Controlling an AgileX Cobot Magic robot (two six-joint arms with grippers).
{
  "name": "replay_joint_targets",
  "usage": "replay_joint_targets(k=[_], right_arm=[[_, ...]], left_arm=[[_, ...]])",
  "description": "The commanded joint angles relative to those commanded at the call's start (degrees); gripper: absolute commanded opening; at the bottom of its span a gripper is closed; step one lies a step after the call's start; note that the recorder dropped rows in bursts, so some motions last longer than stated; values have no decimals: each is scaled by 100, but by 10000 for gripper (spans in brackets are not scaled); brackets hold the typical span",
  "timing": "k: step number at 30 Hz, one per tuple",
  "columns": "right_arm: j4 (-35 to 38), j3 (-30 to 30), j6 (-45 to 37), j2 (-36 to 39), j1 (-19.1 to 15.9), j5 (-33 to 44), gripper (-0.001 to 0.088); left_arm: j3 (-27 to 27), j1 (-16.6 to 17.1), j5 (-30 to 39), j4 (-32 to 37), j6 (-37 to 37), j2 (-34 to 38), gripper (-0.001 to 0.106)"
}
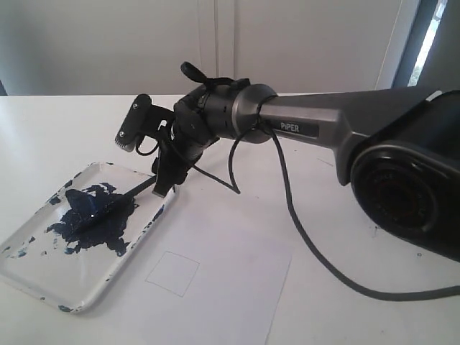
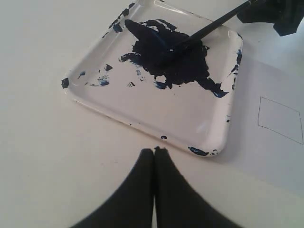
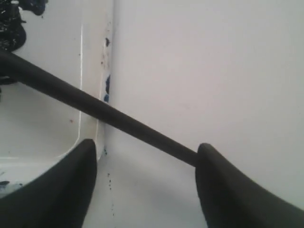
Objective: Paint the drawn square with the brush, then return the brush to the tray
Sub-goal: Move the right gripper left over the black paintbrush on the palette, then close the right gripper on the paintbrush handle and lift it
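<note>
The white tray [image 1: 85,300] lies at the left, smeared with dark blue paint. The black brush [image 1: 115,201] has its tip in the blue blotch, and its handle leans over the tray's rim. My right gripper [image 1: 167,180] hovers at the handle's upper end, open. In the right wrist view the brush [image 3: 95,107] crosses between the spread fingers of my right gripper [image 3: 145,156], its end against one finger [image 3: 213,171]. The drawn square [image 1: 172,273] on the paper is white inside. My left gripper [image 2: 154,151] is shut and empty, held high and away from the tray [image 2: 180,116].
A white paper sheet [image 1: 230,287] carries the square beside the tray. The right arm's black cable [image 1: 302,237] trails over the table. The arm's large elbow [image 1: 402,187] fills the right side.
</note>
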Motion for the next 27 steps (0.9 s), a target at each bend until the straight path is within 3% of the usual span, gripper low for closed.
replay_joint_targets(k=[8, 12, 15, 27], right_arm=[[-434, -4, 16, 116, 0, -339, 527], [-144, -4, -24, 116, 26, -339, 527], [487, -4, -819, 116, 98, -328, 527], [508, -4, -1013, 356, 114, -747, 525]], left_arm=[[0, 0, 0, 0, 0, 0, 38], [0, 0, 0, 0, 0, 0, 38], [0, 0, 0, 0, 0, 0, 38], [0, 0, 0, 0, 0, 0, 38]])
